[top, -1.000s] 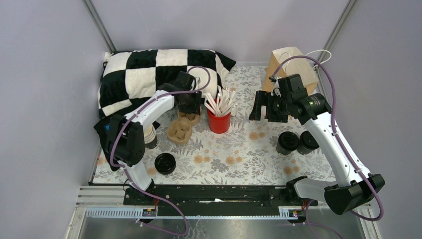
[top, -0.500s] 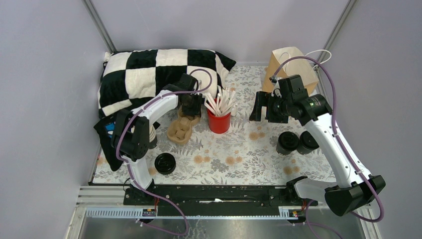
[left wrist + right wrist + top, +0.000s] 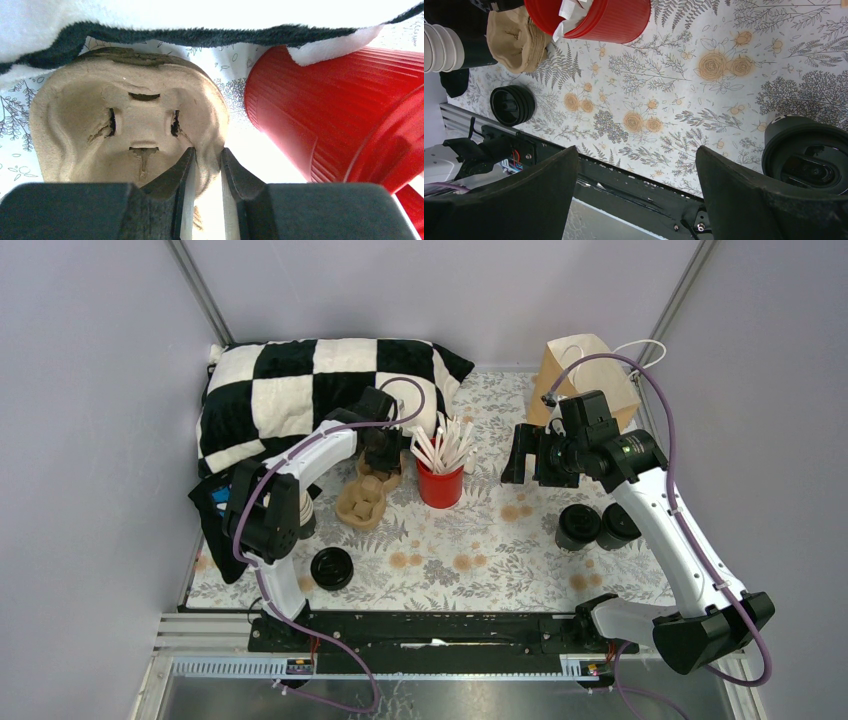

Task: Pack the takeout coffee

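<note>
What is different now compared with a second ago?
The left gripper has narrowed its jaws onto the rim of the cardboard cup carrier, and that arm's elbow shifted slightly toward the middle. The carrier itself has not moved. The right gripper stays open in the air, and the two lidded coffee cups stand untouched.

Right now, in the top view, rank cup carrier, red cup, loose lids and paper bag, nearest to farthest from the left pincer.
1. Cup carrier: at the left pincer.
2. Red cup: just right.
3. Loose lids: near left.
4. Paper bag: far right corner.
</note>
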Robot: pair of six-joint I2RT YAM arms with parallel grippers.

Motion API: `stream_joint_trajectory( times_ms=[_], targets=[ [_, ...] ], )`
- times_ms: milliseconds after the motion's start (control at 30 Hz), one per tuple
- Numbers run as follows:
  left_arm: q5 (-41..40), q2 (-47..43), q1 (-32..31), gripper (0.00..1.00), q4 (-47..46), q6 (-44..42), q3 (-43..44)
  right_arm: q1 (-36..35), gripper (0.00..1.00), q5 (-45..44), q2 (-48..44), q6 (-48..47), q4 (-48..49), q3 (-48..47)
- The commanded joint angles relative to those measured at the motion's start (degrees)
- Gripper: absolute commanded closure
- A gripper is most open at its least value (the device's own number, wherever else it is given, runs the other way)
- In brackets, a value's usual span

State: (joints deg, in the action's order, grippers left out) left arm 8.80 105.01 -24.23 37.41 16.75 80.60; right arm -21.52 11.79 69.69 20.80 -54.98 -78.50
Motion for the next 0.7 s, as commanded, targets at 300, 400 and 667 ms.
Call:
stream_joint_trajectory(
  times_ms=[300,400,667],
  targets=[
    [-11.86,-8.83,-1.16,1.0,-0.75,-1.64,1.42,0.16,0.08,2.41,-0.01,0.17,0.45,-0.25],
    [-17.44,-9.4,-2.41,1.0,-1.25,-1.41,0.49,0.16,0.08,2.57,0.2,0.21,0.74,-0.22],
    [-24.71,-10.89,-5.98,1.0,2.86,0.9,4.2,0.17,0.08,2.49,0.63,0.08,0.6,-0.94]
  ],
)
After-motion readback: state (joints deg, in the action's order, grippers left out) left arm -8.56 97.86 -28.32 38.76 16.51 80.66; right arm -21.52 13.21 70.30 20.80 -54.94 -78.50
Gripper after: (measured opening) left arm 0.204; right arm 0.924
